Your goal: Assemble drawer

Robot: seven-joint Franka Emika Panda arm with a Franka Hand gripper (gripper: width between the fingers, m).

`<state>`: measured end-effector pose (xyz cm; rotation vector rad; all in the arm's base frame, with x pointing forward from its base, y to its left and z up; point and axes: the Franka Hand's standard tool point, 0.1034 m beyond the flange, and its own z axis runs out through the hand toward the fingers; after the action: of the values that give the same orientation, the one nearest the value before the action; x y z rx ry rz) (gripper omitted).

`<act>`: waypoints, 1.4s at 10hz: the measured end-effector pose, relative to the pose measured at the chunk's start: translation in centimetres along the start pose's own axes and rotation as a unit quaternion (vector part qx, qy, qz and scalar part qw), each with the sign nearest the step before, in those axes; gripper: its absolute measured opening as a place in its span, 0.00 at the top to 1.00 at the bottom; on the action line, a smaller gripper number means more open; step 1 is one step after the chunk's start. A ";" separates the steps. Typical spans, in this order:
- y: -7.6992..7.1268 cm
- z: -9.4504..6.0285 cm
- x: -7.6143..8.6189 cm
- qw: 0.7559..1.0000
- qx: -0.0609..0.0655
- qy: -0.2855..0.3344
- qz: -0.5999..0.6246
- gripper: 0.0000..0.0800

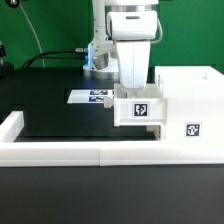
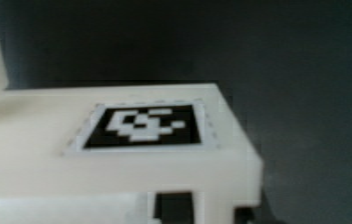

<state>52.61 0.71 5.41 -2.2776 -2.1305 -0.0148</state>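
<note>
A small white open-top tray (image 1: 140, 110) with a black-and-white tag on its front sticks out of the left side of the tall white cabinet shell (image 1: 195, 100) in the exterior view. The shell carries its own tag low on its front. My gripper (image 1: 135, 90) comes straight down onto the tray and its jaws are closed on the tray's wall. In the wrist view the tray (image 2: 84, 165) fills the lower left of the picture with its tag facing up, and my gripper (image 2: 215, 208) shows only as two dark fingertips (image 2: 187, 205) at the tray's edge. A second, closed tray shows its handle below the first.
The long low white border wall (image 1: 60, 152) runs along the front of the black table and up the exterior view's left side. The marker board (image 1: 92, 97) lies flat behind the tray. The robot's base and cables stand at the back.
</note>
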 end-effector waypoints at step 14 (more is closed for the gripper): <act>1.1 -2.0 2.2 1.000 -0.017 -0.001 0.009 0.55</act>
<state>53.91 2.74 7.45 -2.3146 -2.1273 -0.0493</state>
